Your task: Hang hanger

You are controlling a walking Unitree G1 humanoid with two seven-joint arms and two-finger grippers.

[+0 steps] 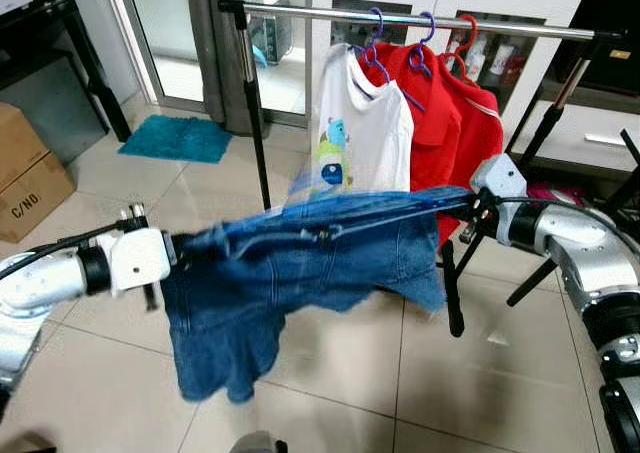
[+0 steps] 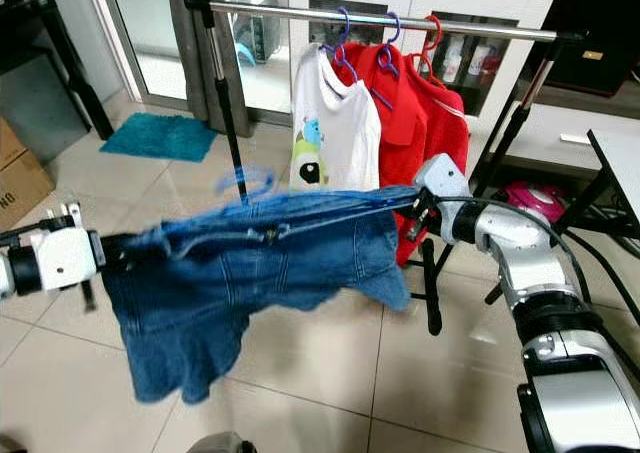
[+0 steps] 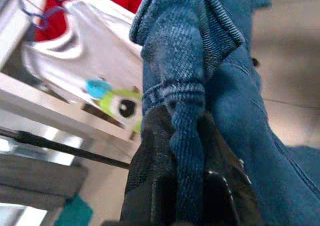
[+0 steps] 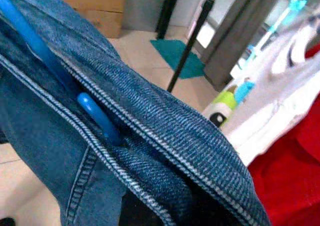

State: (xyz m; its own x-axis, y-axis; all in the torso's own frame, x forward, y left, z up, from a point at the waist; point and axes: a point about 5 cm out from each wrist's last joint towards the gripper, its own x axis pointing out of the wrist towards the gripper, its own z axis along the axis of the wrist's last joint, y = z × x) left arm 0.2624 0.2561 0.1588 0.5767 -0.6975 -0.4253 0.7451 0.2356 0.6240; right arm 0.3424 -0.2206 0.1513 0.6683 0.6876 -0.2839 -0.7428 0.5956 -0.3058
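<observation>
Nearest the robot, a pair of blue denim shorts [image 1: 300, 273] is stretched out level between the two arms, above the tiled floor [image 1: 340, 373]. The left gripper [image 1: 172, 256] is clamped on one end of the waistband; in the left wrist view its black fingers [image 3: 160, 176] pinch a bunched roll of denim between them. The right gripper [image 1: 468, 205] is closed on the other end of the waistband, its fingers buried in the cloth. A blue plastic hanger [image 4: 95, 113] lies tucked inside the waistband of the shorts, and its curved hook [image 2: 245, 181] rises faintly above the top edge of the denim, blurred. The shorts hang lower on the left side, where one leg droops toward the floor. Just behind the shorts stands a clothes rack [image 1: 420, 20] with a silver bar on black legs. On the bar hang a white T-shirt [image 1: 365, 138] with a cartoon print, on a purple hanger, and beside it two red shirts [image 1: 455, 123]. Farther back on the left, a teal mat [image 1: 178, 138] lies on the floor before a glass door, with a cardboard box [image 1: 25, 173] at the left edge. A white cabinet [image 1: 440, 3] stands behind the rack.
</observation>
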